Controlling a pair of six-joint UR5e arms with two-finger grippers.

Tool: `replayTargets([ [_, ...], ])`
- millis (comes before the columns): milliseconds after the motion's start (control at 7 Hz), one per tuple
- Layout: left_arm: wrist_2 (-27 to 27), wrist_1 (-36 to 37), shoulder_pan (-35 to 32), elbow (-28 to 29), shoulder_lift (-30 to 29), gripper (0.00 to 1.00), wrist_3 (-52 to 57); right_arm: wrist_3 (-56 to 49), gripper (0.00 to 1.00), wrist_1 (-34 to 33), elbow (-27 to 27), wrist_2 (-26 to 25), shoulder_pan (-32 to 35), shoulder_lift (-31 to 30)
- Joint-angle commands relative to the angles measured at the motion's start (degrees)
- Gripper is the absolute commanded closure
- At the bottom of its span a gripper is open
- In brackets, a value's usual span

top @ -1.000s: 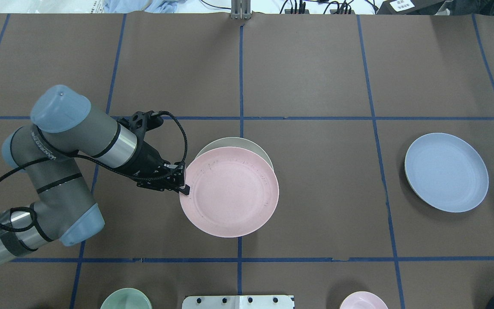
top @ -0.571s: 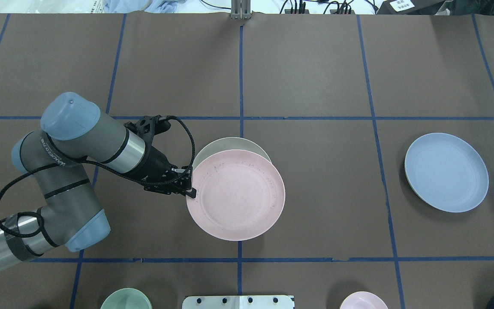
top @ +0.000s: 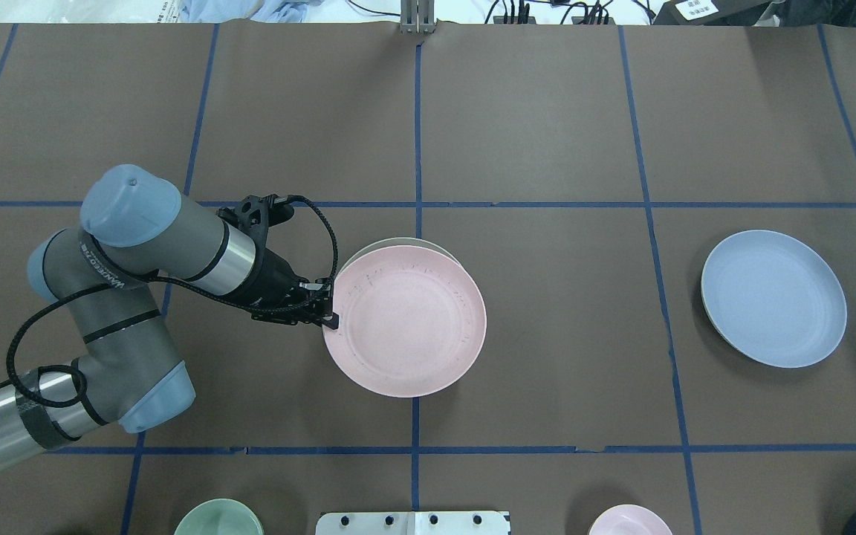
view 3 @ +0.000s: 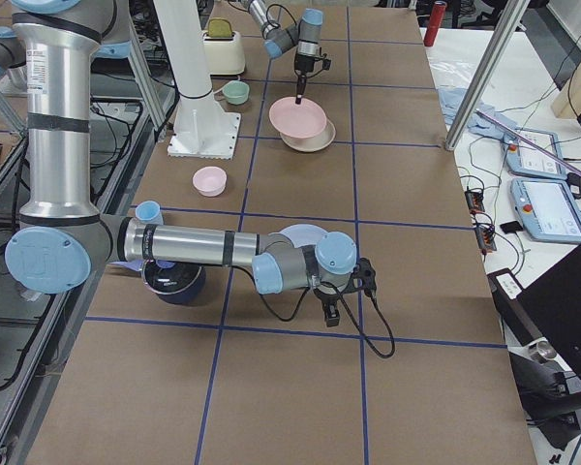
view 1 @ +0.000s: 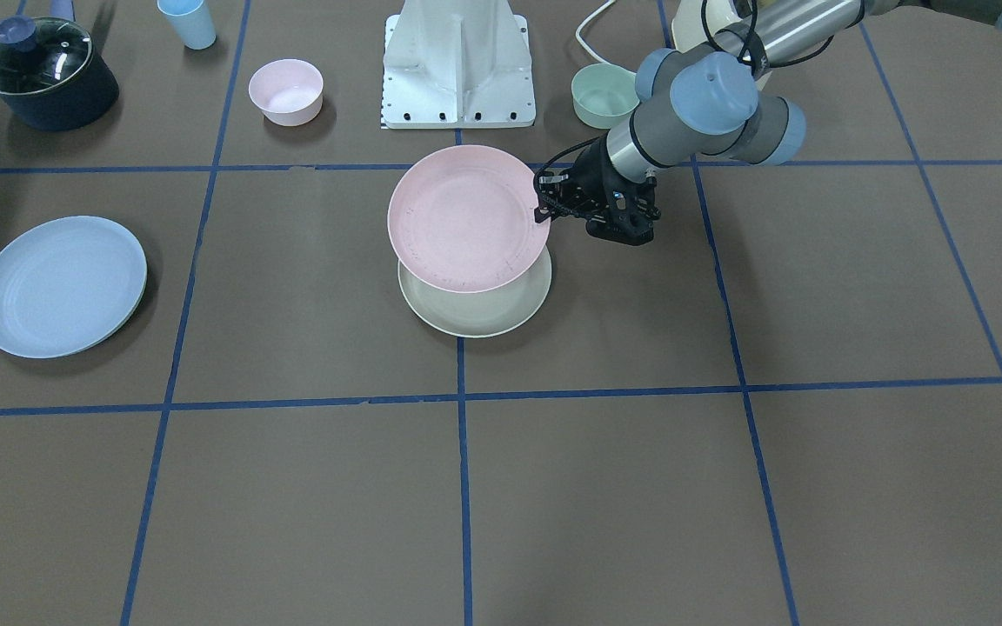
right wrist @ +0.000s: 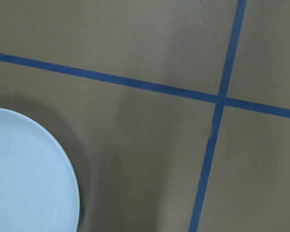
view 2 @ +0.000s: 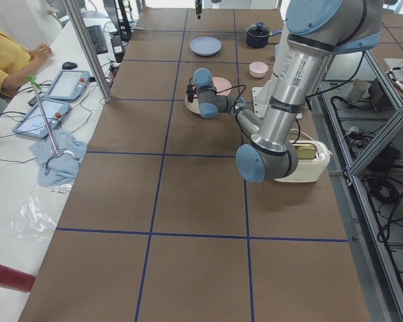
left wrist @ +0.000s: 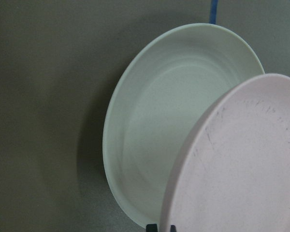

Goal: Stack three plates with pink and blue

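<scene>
Gripping the pink plate (top: 406, 321) by its rim, the left pincer (top: 331, 321) holds it off-centre over the cream plate (view 1: 477, 315); centring, then lowering, seems next.

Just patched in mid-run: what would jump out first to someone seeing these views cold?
The pink plate is pinched at its rim by the left hand. It is at the centre of the scene, overlapping the cream plate but off-centre from it. The blue plate lies alone, far off on the robot's right.
</scene>
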Motion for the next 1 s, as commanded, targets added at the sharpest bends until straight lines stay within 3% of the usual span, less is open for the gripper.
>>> replayTargets([
  [0,1.6,-5.0,0.2,2.3,-1.0,0.00,-0.7,0.0,0.00,-0.1,0.0,0.6,-0.4,0.0],
  [286,5.7,-5.5,0.5,2.4,-0.9,0.01,-1.8,2.1,0.00,0.5,0.1,0.8,-4.5,0.1],
  [429,5.6,-5.5,0.5,1.7,-1.0,0.03,-2.2,4.5,0.00,3.8,-0.1,0.8,-6.3,0.1],
  [571,5.6,-5.5,0.5,1.4,-0.9,0.03,-2.2,14.6,0.00,6.7,0.1,0.8,-9.2,0.1],
  [857,5.3,-5.5,-0.4,0.1,-0.3,0.01,-4.8,34.4,0.00,22.0,-1.0,-0.3,-17.2,-0.7],
])
